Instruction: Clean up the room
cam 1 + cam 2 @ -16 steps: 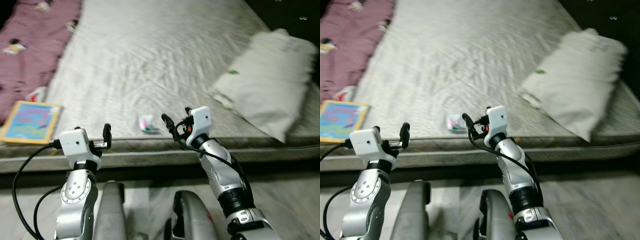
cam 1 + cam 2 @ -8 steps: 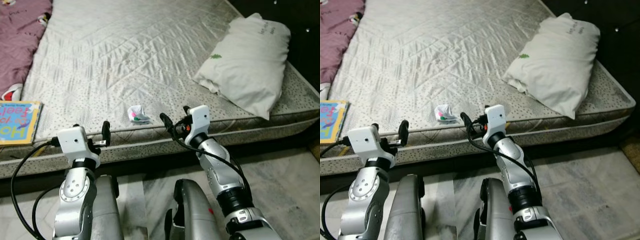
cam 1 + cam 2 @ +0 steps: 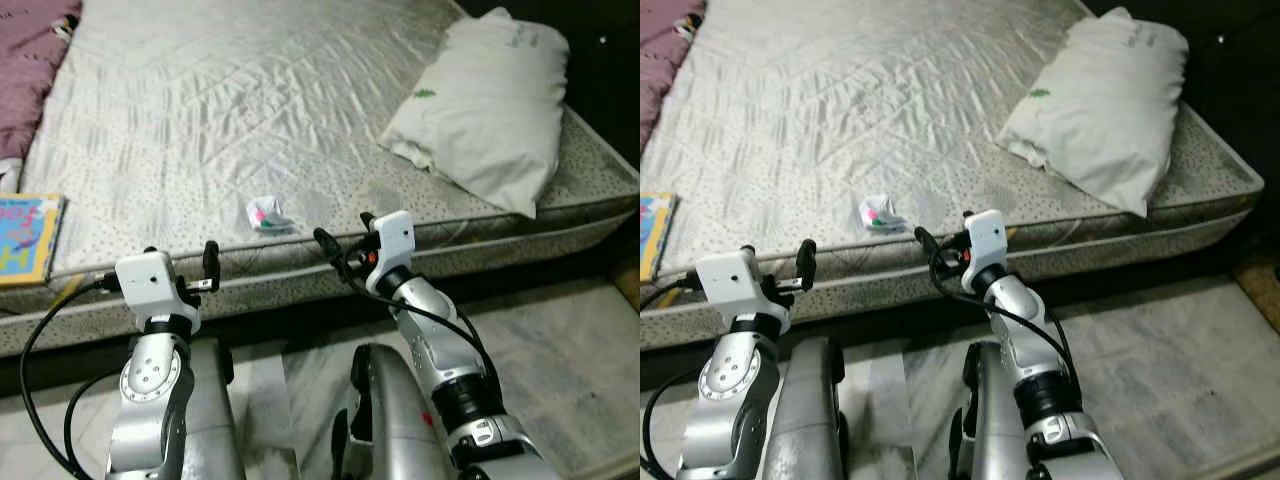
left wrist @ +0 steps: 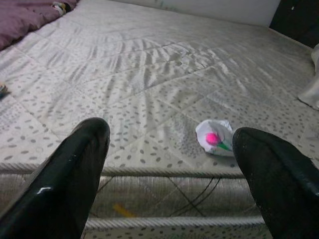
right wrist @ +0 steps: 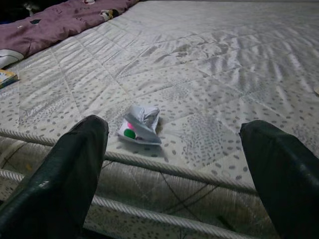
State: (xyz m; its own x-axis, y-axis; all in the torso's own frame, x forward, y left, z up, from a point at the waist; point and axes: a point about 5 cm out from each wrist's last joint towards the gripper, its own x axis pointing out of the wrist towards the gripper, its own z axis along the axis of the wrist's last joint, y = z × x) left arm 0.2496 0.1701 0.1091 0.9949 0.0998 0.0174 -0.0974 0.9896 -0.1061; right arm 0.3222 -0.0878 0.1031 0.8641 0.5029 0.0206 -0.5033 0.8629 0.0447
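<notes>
So the crumpled wrapper point(image 3: 265, 213) sits near the front edge of the mattress point(image 3: 230, 110), same spot on the bed as half a second ago; our view just swung a bit, so the picture book point(image 3: 25, 238) slid further off the left edge. The white pillow point(image 3: 480, 110) lies well off to the right. We've got both arms raised in front of the bed edge, left gripper point(image 3: 208, 268) and right gripper point(image 3: 335, 250) both with fingers spread apart, holding nothing, the wrapper just beyond them.
</notes>
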